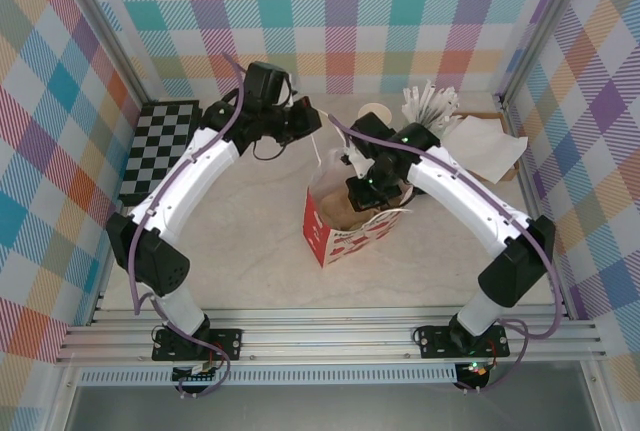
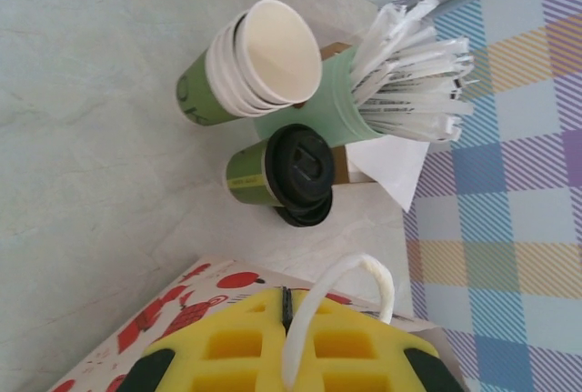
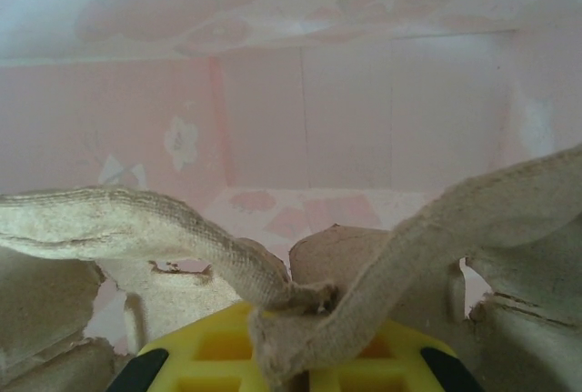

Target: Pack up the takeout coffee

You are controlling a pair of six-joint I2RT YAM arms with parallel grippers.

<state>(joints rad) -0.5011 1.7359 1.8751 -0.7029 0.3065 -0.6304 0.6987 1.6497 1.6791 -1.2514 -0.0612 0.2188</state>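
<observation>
Inside red-and-white paper bag [image 1: 322,234], right gripper [image 3: 291,333] clamps brown pulp carrier [image 3: 409,237]; left gripper [image 2: 285,303] pinches white handle [image 2: 350,269]. At bag's 1 o'clock, black-lidded dark green paper cup [image 2: 259,175] unpacked.

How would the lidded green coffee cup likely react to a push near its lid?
The lidded coffee cup looks taller than its base is wide, so a high push would probably tip it. Its paper wall likely dents under a hard squeeze; the smooth plastic lid may slip.
</observation>
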